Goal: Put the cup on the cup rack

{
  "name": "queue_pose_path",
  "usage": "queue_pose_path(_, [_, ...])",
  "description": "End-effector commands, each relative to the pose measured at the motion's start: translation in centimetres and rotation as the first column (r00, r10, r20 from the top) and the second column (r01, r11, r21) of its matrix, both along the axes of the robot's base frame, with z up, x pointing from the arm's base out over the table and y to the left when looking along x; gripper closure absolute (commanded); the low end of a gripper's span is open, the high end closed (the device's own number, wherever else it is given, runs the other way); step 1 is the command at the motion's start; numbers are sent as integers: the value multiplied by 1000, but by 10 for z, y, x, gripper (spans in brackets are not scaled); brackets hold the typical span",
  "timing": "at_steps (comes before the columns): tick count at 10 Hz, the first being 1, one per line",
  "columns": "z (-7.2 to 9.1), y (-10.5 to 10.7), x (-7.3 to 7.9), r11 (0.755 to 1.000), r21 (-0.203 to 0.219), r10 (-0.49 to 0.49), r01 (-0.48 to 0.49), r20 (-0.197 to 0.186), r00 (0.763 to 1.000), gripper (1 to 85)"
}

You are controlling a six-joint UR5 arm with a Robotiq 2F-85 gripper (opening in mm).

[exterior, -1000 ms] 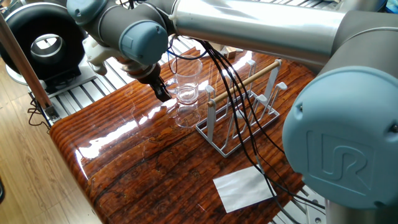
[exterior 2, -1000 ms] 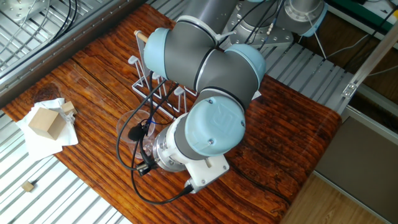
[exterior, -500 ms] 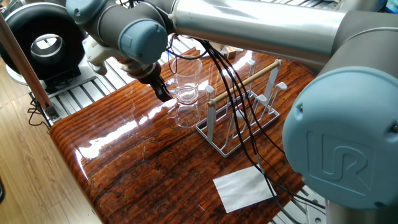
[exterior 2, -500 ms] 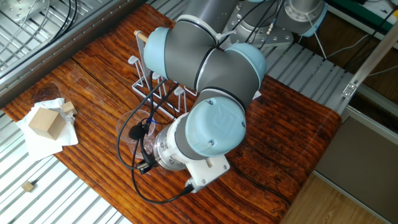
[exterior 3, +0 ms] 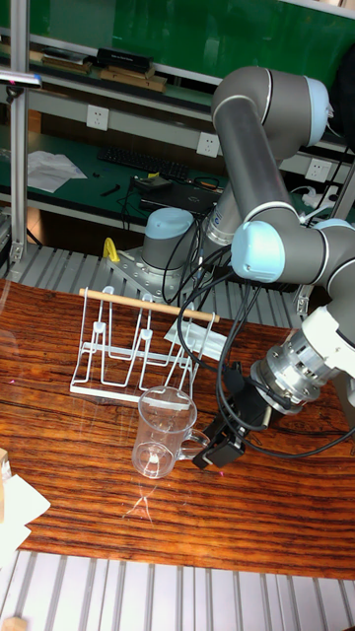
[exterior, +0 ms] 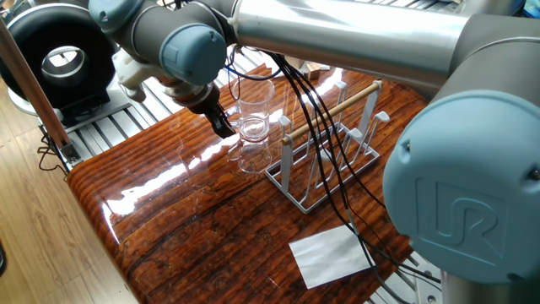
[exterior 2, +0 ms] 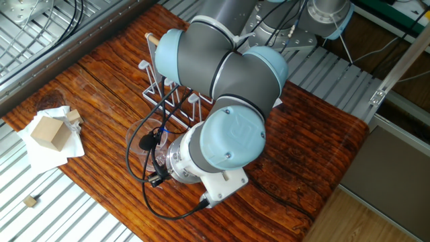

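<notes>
The clear glass cup [exterior: 255,105] stands upright on the glossy wooden table, with its reflection beneath it. My gripper [exterior: 221,127] is beside the cup on the side away from the rack, its black fingers open at the cup's handle. In the tall fixed view the cup [exterior 3: 163,429] is in front of the rack, and the gripper [exterior 3: 212,452] reaches for its handle from the right. The pale wire cup rack [exterior: 342,105] with its wooden top rod stands right behind the cup, with bare pegs. In the overhead fixed view the arm hides most of the gripper; the cup's rim [exterior 2: 140,134] and clear body show.
A white sheet of paper [exterior: 331,253] lies near the table's front edge. A black round device [exterior: 59,59] sits off the table's far-left corner. A wooden block [exterior 2: 48,131] rests on crumpled paper at the table's edge. Black cables hang from the arm over the rack.
</notes>
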State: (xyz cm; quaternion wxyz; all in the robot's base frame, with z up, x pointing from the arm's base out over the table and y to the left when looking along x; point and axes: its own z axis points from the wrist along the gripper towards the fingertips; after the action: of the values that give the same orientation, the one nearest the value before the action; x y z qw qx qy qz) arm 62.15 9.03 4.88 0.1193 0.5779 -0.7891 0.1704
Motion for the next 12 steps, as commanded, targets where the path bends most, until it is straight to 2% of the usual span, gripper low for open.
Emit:
queue_pose_path(1, [-1,1,-1,1000,10,-7,7,-4,1000,290])
queue_pose_path(7, [4,-2,-12,1000,-9,-18,18,-38,999,307])
queue_pose_path(12, [6,-9,-21,998,-48,-30,28,-59,998,310])
